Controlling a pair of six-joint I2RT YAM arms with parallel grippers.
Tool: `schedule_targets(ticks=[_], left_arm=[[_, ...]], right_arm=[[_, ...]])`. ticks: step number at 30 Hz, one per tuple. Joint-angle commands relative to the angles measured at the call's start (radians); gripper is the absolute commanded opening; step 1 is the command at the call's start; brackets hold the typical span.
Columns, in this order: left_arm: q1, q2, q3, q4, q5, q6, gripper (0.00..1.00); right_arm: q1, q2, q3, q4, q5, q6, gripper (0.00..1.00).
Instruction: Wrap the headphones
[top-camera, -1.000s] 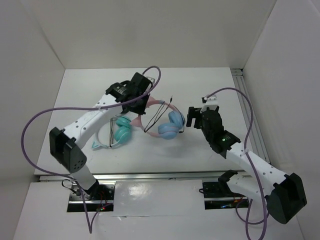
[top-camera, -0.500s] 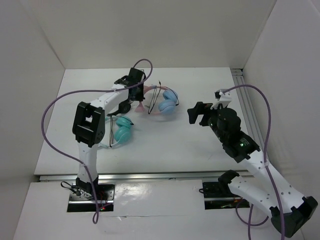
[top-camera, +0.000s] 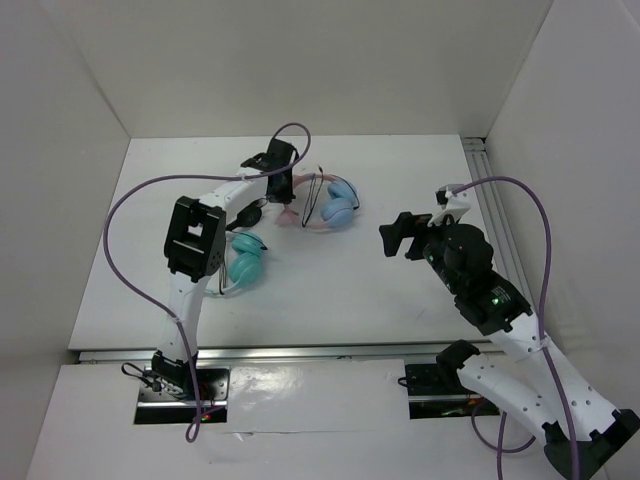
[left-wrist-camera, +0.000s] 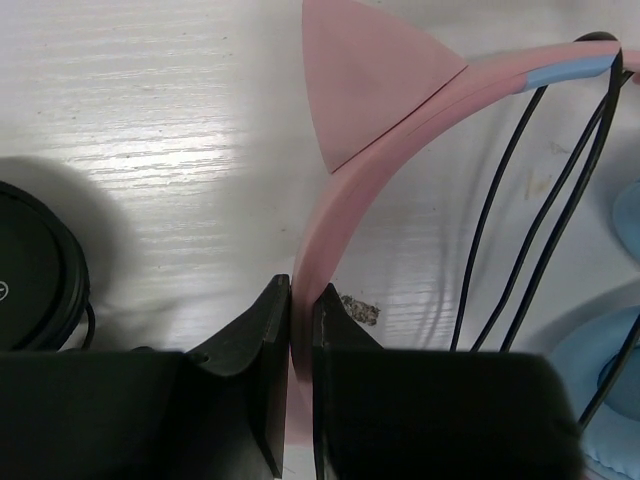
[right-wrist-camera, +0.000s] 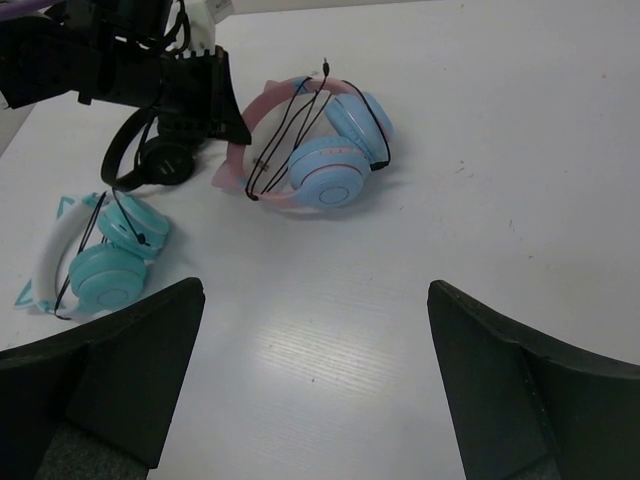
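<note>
The headphones (top-camera: 338, 204), with a pink cat-ear headband and light blue ear cups, lie on the white table near the back middle. Their thin black cable (right-wrist-camera: 290, 130) runs in several strands across the headband and around the cups. My left gripper (top-camera: 283, 196) is shut on the pink headband (left-wrist-camera: 345, 190), just below a cat ear; in the left wrist view the band sits pinched between the two black fingers (left-wrist-camera: 268, 330). My right gripper (top-camera: 402, 234) hovers to the right of the headphones (right-wrist-camera: 322, 158), well apart from them, open wide and holding nothing (right-wrist-camera: 315, 290).
A teal-cupped pair with a whitish headband (top-camera: 243, 262) lies left of centre. A small black pair (top-camera: 250, 213) sits just left of my left gripper. White walls close in the table on three sides, and a metal rail (top-camera: 495, 225) runs along the right edge.
My left gripper has lowered the headphones onto the table, further back. My right gripper has opened wider and moved upward.
</note>
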Motion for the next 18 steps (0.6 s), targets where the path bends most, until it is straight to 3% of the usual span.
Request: schedule_targets(ticks=[1,5,9,10,16,18], left_arm=[[0.006,-0.028,0.009,0.026,-0.034,-0.083,0.0],[0.006,-0.041,0.019,-0.008,-0.077,-0.103,0.03],[0.006,-0.03,0.039,-0.054,-0.067,-0.118,0.31],[0.006,-0.03,0.039,-0.054,-0.067,-0.118,0.42],[0.006,-0.105,0.009,-0.039,-0.018,-0.118,0.61],[0.006,-0.145,-0.002,-0.039,0.017,-0.127,0.63]], right_arm=[[-0.005,-0.015,0.005,-0.017,-0.007,-0.016,1.0],[-0.005,-0.024,-0.014,-0.008,-0.029,-0.007,1.0],[-0.005,-0.024,-0.014,-0.008,-0.05,0.002,1.0],[-0.005,-0.024,-0.004,-0.008,-0.05,0.002,1.0],[-0.005,-0.042,0.016,-0.028,-0.073,0.002,1.0],[-0.005,-0.033,0.038,-0.028,-0.096,-0.007,1.0]])
